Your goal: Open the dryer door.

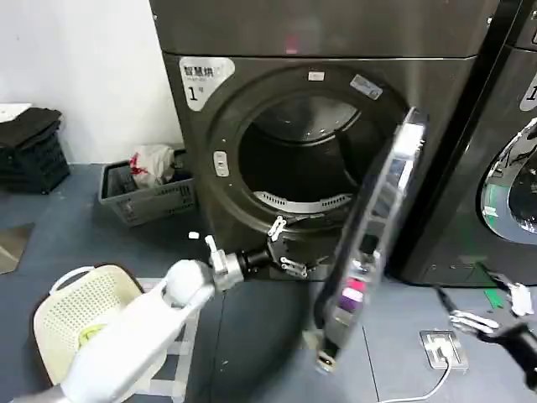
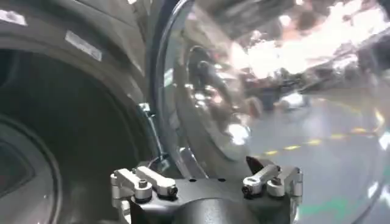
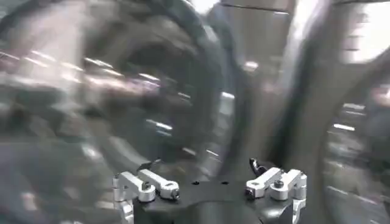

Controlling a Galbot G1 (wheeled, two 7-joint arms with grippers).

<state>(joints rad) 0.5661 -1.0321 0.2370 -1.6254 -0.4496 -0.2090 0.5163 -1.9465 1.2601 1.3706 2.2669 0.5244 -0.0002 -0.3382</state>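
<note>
We see the dryer door (image 1: 379, 227) swung well out from the front of the machine, standing nearly edge-on to us, hinged on the right side of the round opening. The drum (image 1: 302, 168) lies open to view, dark inside, with nothing across its mouth. We judge the task to be essentially done: the door is off its latch and stands wide. What may remain is only a little more swing, if a fuller opening is wanted, and drawing the arm back.

Our left claw (image 1: 281, 243) sits low in front of the opening, just beside the lower inner edge of the door, with its fingers (image 2: 146, 182) spread apart and holding nothing. From the left wrist, the door's shiny curved rim (image 2: 183, 109) rises close ahead, apart from the fingers.

Our right claw (image 1: 478, 321) hangs low by the floor at the right, near the neighbouring machine (image 1: 512, 168); its fingers (image 3: 146, 185) are likewise spread and empty.
</note>
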